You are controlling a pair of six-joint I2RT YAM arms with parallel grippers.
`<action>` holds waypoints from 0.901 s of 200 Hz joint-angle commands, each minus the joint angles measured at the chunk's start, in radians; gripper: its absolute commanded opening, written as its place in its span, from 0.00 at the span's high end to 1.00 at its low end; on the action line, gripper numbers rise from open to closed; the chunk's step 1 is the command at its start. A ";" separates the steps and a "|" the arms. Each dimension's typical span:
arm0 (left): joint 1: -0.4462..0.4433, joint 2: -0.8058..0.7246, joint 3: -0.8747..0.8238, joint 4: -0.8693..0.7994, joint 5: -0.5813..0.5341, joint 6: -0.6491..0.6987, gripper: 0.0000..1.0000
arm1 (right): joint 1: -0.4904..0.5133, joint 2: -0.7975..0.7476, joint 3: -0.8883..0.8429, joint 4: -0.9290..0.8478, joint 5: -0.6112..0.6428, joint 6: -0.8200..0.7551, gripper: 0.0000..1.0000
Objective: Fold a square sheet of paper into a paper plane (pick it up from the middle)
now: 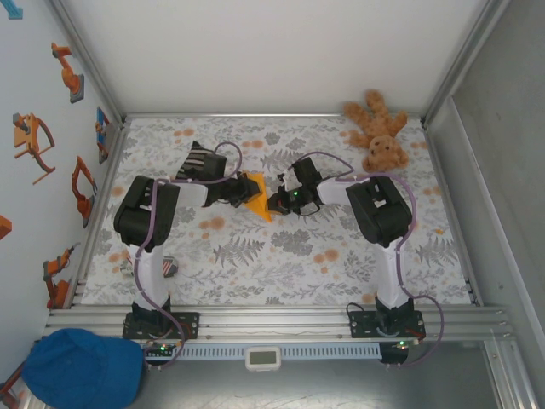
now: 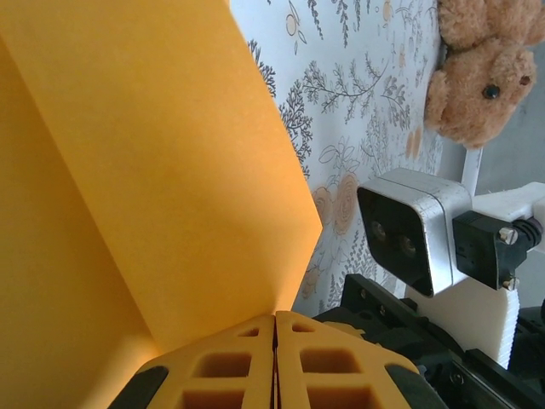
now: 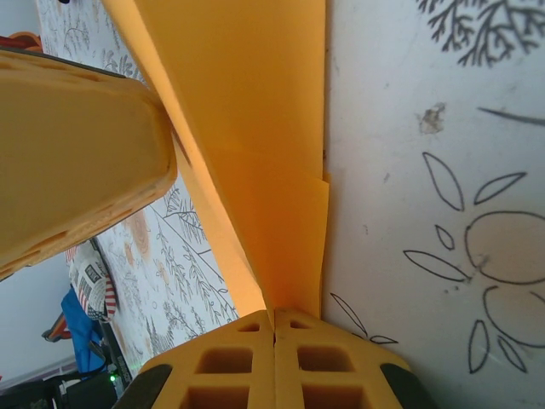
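Paper sheet [image 1: 256, 204], folded, at mid-surface [image 1: 281, 264]. Left pincer [image 2: 274, 328] and right pincer [image 3: 274, 319] each clamped on opposite paper edges. Teddy bear [image 1: 379, 132] far-right corner, well apart; bare surface nearside.

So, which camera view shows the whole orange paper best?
The top external view: the folded orange paper appears almost whole, a pointed shape between the left gripper and right gripper. The left wrist view crops a creased face; the right wrist view crops its layered edges.
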 commanded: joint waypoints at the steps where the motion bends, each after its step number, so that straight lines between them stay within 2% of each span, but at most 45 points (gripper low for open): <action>1: -0.001 0.027 0.015 0.007 0.016 -0.002 0.92 | -0.008 0.046 0.002 -0.091 0.053 -0.015 0.98; 180: 0.003 0.034 0.019 -0.091 -0.075 0.023 0.94 | -0.010 0.051 0.005 -0.125 0.062 -0.029 0.94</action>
